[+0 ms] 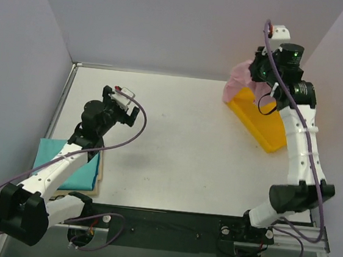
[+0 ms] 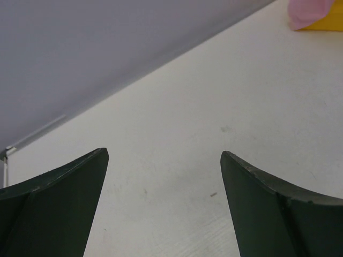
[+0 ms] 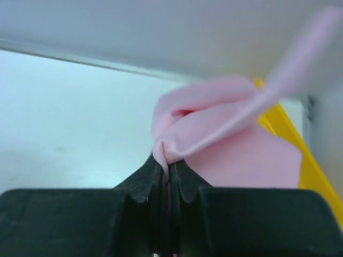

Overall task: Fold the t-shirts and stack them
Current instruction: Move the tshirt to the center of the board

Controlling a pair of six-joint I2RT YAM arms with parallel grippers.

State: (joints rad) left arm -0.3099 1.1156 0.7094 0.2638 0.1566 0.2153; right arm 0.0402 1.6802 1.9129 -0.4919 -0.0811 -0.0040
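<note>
A crumpled light pink t-shirt hangs from my right gripper over the far end of the yellow tray at the back right. My right gripper is shut on a pinched fold of the pink t-shirt. In the top view the right gripper sits over the tray's far end. A folded teal t-shirt rests on a cream t-shirt at the front left, partly under my left arm. My left gripper hovers open over bare table, and the left wrist view shows nothing between its fingers.
Grey walls close in the table on the left, back and right. A metal rail runs along the table's left edge. Both arm bases stand on the dark strip at the near edge.
</note>
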